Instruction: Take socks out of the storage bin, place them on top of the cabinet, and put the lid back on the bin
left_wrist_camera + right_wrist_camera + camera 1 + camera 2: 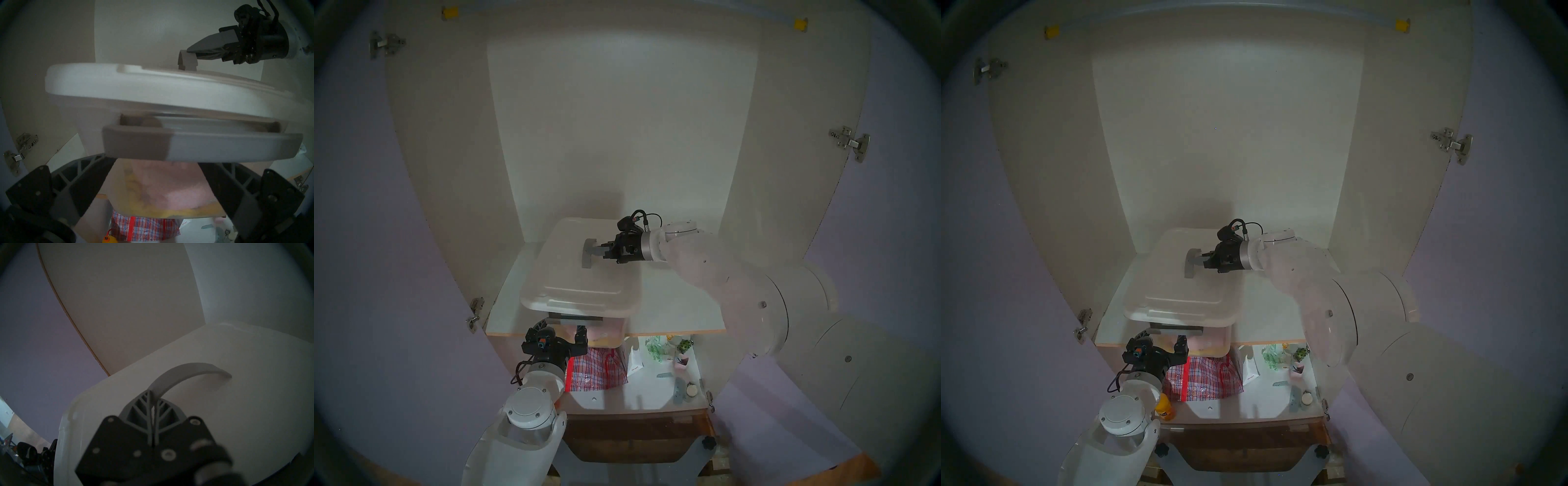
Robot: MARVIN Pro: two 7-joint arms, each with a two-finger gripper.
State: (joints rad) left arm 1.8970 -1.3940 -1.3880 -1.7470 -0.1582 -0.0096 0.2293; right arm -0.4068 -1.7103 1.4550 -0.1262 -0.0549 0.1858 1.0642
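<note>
The milky-white lid [572, 281] covers the clear storage bin [609, 334] on the cabinet's white shelf board [673, 305]. My right gripper [600, 251] is shut on the lid's grey strap handle [588, 253], as the right wrist view [186, 372] shows. In the left wrist view the lid [136, 84] sits a little askew over the bin's rim. My left gripper [563, 327] is open just below the bin's grey bar handle [220, 146], in front of the front wall. Pink and yellow contents [161, 186] show through the wall. The white socks are hidden.
The lilac doors [382, 271] stand open on both sides. The lower shelf holds a red checked bag [599, 368], a white carton [634, 363], a pink cup [682, 363] and small items. An orange bottle [1165, 410] stands by my left wrist.
</note>
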